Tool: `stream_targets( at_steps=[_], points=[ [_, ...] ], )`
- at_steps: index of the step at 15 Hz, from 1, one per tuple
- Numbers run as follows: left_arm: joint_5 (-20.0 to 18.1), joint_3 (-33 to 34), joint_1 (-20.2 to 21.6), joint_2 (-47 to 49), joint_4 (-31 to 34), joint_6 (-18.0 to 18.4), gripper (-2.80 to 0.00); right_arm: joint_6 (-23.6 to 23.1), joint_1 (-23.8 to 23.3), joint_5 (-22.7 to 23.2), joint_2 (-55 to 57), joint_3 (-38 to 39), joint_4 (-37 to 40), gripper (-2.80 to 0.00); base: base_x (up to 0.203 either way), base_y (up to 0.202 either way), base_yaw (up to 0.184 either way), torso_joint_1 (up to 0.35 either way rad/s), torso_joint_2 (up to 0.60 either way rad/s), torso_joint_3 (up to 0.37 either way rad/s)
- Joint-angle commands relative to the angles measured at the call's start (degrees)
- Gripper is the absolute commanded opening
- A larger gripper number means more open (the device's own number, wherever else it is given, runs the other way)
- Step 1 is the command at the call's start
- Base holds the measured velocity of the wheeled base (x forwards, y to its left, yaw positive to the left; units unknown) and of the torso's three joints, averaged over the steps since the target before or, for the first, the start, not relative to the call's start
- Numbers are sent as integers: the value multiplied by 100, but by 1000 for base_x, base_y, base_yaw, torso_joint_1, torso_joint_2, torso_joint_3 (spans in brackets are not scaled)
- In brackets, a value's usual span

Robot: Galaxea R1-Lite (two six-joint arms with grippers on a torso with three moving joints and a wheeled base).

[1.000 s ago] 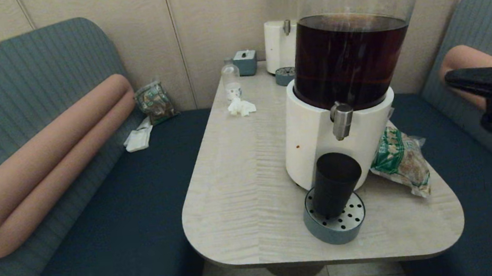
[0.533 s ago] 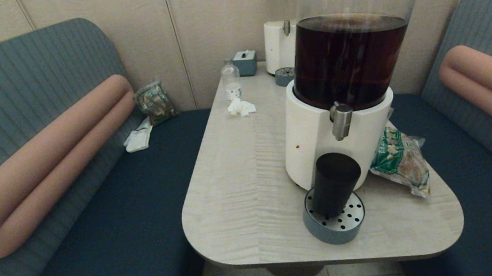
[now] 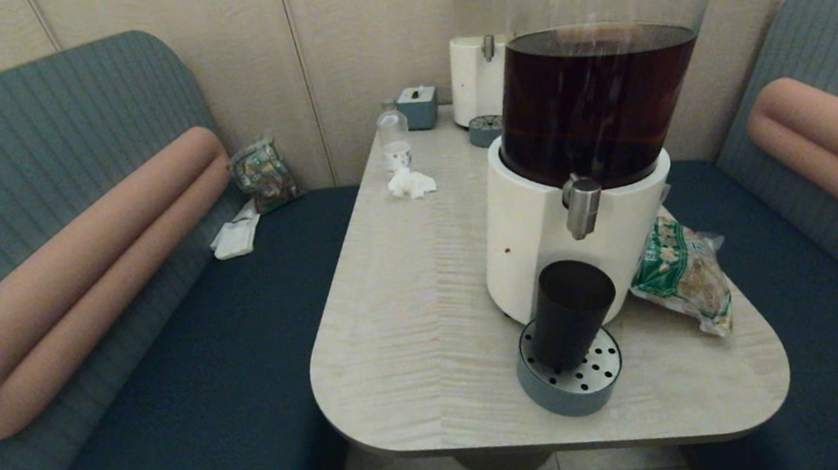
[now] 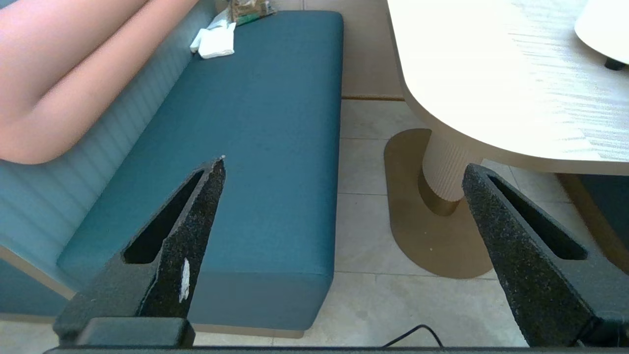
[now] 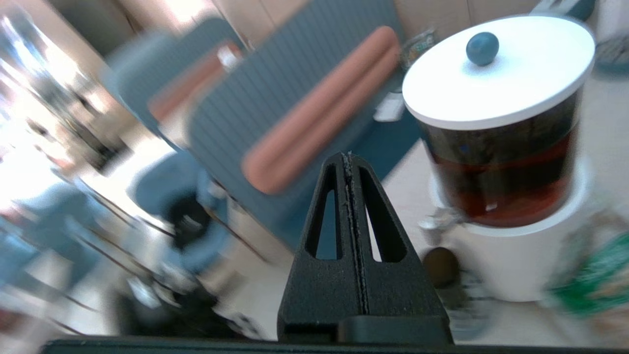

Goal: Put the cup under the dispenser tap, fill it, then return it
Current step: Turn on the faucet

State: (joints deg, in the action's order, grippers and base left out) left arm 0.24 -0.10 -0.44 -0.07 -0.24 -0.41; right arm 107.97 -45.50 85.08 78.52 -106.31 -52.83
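The dark smoky cup (image 3: 570,314) stands upright on the round perforated drip tray (image 3: 598,378), directly below the brushed-steel dispenser tap (image 3: 582,206) of the big dispenser (image 3: 536,238) holding dark brown drink. Neither gripper appears in the head view. My right gripper (image 5: 349,156) is shut with nothing in it, high up and off to the side of the dispenser (image 5: 496,123); the cup (image 5: 441,265) shows blurred beside its base. My left gripper (image 4: 344,164) hangs open and empty above table height, over the floor between bench and table pedestal.
A green snack bag (image 3: 684,273) lies right of the dispenser. Farther back stand a small clear bottle (image 3: 393,136), a crumpled tissue (image 3: 410,182), a tissue box (image 3: 418,106) and a second dispenser (image 3: 476,77). Benches flank the table (image 3: 398,330).
The right gripper, visible at the head view's right edge one second ago, has drawn back out of that view. The cup has stayed under the tap.
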Motion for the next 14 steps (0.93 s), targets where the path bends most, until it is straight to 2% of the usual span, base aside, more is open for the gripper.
stream_targets(
  at_steps=[1,3,6,10,13,14],
  points=[
    [2,1,0,7,-2,-2,0,914,100,214,470,-315,18,-280,0,0,0,0,0,0],
    [2,1,0,7,-2,-2,0,951,-14,258,500,-399,52,-280,0,0,0,0,0,0],
    [2,1,0,7,-2,-2,0,957,-674,258,473,-539,6,-280,0,0,0,0,0,0],
    [2,1,0,7,-2,-2,0,930,-1066,258,629,-543,-811,-280,0,0,0,0,0,0],
    [2,1,0,7,-2,-2,0,876,-1469,258,801,31,-3042,-280,0,0,0,0,0,0],
    [2,1,0,7,-2,-2,0,837,-1744,258,852,284,-3396,-280,0,0,0,0,0,0]
  ],
)
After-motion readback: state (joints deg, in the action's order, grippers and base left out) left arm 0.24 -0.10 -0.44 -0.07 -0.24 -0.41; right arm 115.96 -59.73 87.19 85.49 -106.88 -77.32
